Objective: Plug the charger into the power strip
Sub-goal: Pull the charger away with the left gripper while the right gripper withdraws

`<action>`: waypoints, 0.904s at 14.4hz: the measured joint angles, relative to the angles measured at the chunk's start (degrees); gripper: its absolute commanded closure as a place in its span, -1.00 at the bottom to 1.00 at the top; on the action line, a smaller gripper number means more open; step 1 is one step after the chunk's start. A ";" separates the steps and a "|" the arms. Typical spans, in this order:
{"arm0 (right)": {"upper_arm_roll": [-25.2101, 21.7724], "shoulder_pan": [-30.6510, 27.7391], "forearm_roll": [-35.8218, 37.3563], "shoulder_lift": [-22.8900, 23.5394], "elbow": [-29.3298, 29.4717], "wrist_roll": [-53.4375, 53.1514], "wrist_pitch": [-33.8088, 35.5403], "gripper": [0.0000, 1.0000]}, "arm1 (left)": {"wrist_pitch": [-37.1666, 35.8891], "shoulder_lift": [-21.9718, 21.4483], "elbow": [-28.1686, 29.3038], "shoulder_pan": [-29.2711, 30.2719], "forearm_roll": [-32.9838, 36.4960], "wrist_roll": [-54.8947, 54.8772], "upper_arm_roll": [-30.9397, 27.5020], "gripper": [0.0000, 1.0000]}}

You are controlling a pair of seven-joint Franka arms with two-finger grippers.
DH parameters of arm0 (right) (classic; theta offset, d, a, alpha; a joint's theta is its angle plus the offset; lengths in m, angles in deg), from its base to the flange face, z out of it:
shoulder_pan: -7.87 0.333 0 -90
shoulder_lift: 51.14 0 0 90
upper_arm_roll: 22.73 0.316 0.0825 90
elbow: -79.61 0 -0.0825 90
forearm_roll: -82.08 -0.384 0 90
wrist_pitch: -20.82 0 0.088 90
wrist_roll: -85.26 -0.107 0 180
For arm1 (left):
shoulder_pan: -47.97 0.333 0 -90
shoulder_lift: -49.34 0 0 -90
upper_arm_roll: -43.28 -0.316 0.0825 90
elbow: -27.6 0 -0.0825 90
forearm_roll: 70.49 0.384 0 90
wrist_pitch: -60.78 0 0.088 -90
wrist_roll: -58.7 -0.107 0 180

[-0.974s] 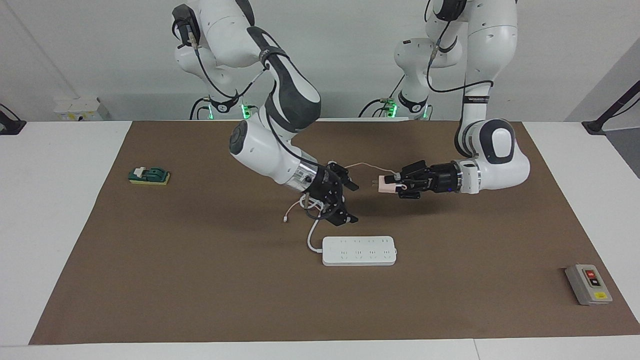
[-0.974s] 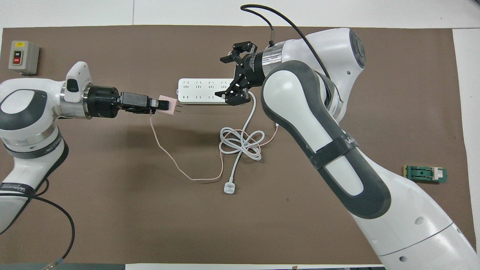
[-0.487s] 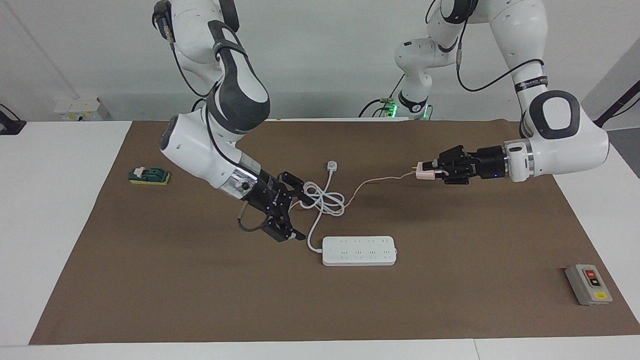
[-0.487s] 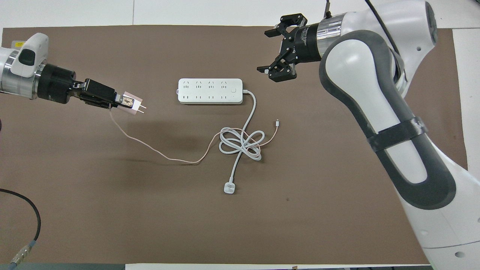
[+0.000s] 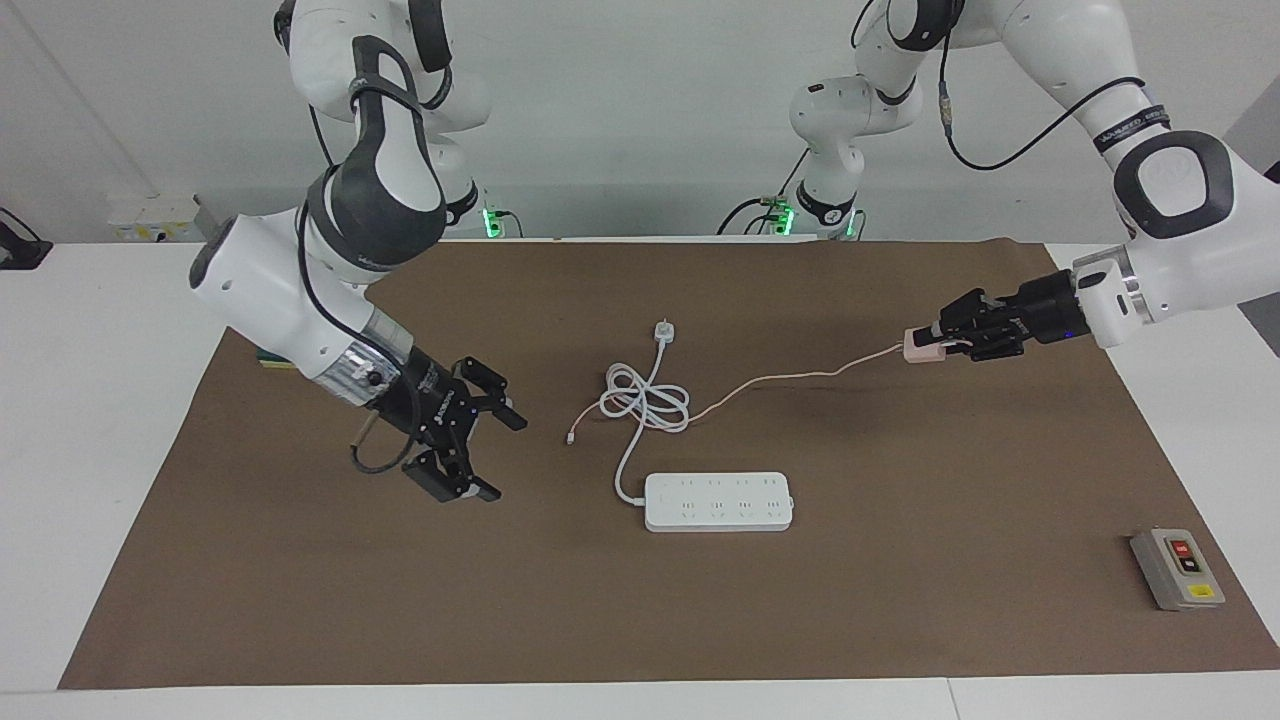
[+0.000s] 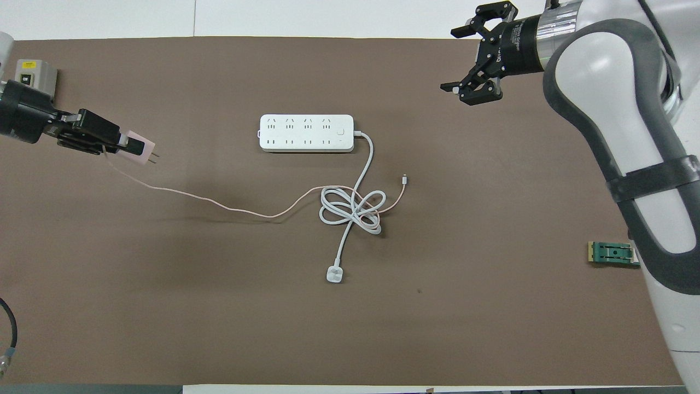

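The power strip [image 5: 718, 501] [image 6: 306, 133] lies flat in the middle of the brown mat, with its thick white cord coiled [image 5: 645, 405] [image 6: 350, 210] nearer to the robots. My left gripper [image 5: 942, 341] [image 6: 127, 145] is shut on the pink charger [image 5: 920, 346] [image 6: 139, 153], held in the air over the mat toward the left arm's end. Its prongs point toward the strip. The charger's thin pink cable [image 5: 780, 378] [image 6: 219, 201] trails down to the coil. My right gripper [image 5: 492, 448] [image 6: 453, 59] hangs open and empty over the mat toward the right arm's end.
The strip's white round plug [image 5: 663, 331] [image 6: 334, 274] lies nearer to the robots than the coil. A grey button box [image 5: 1177, 569] [image 6: 34, 82] sits at the left arm's end of the mat. A green block [image 6: 612, 253] sits at the right arm's end.
Both arms have swung apart from the strip. The left gripper carried the charger toward its own end of the table, stretching the pink cable. The right gripper moved toward its end, still open.
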 measured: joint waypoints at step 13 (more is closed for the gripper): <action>-0.13 -7.30 21.58 -4.87 0.09 53.64 17.74 -1.00 | 6.41 -0.67 -4.82 -0.45 12.00 8.73 0.33 1.00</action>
